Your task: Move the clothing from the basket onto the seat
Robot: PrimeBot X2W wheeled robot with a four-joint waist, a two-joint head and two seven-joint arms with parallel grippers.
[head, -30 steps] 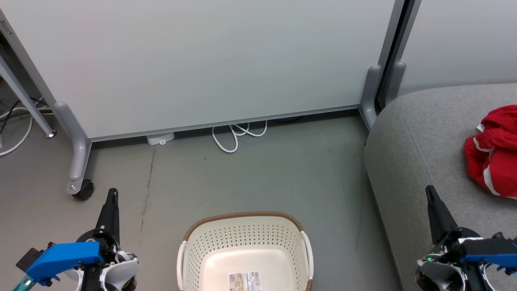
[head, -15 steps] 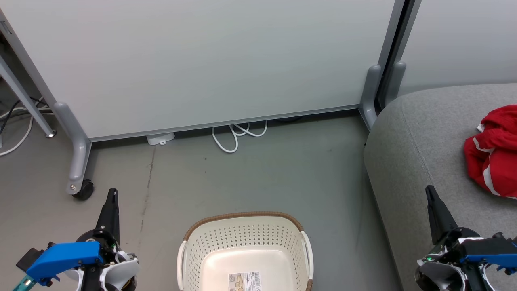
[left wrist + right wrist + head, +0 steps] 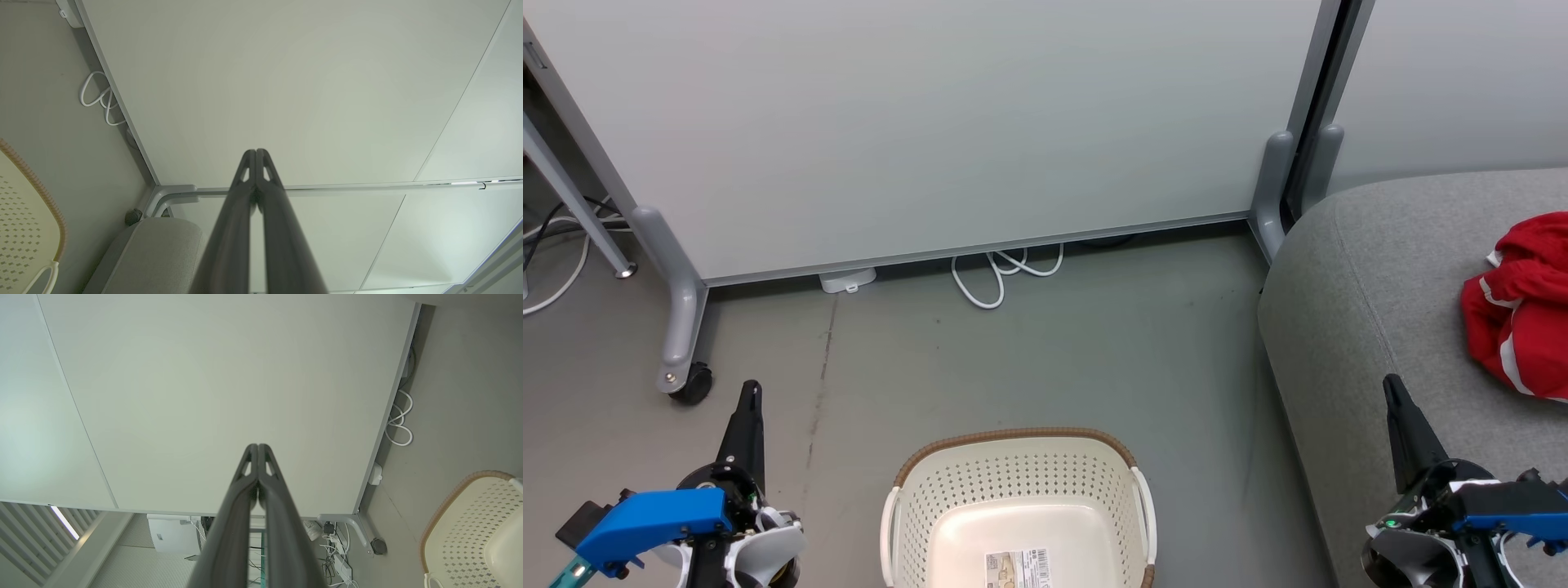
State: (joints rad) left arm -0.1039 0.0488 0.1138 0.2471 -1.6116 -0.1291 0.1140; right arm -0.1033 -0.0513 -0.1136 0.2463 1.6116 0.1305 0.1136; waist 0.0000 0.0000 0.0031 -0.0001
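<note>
**Q:** Where does the clothing lie?
**A:** The red, white-striped clothing (image 3: 1519, 310) is a crumpled heap on the grey seat (image 3: 1372, 286), well in from its rounded corner and cut by the picture's right edge. Its long axis appears to run from the seat's back toward its front, though the crop leaves this uncertain.

**Q:** And the basket?
**A:** The basket (image 3: 1013, 431) stands on the floor (image 3: 1094, 351), beside the seat but apart from it. One curved end of its brown rim points at the wall panel (image 3: 931, 122). A barcode sticker (image 3: 1017, 569) shows on its bare bottom.

**Q:** The grippers?
**A:** The left gripper (image 3: 255, 152) and the right gripper (image 3: 258, 446) each have their fingers pressed together, pinching nothing, and both point toward the panel. The basket lies between them.
</note>
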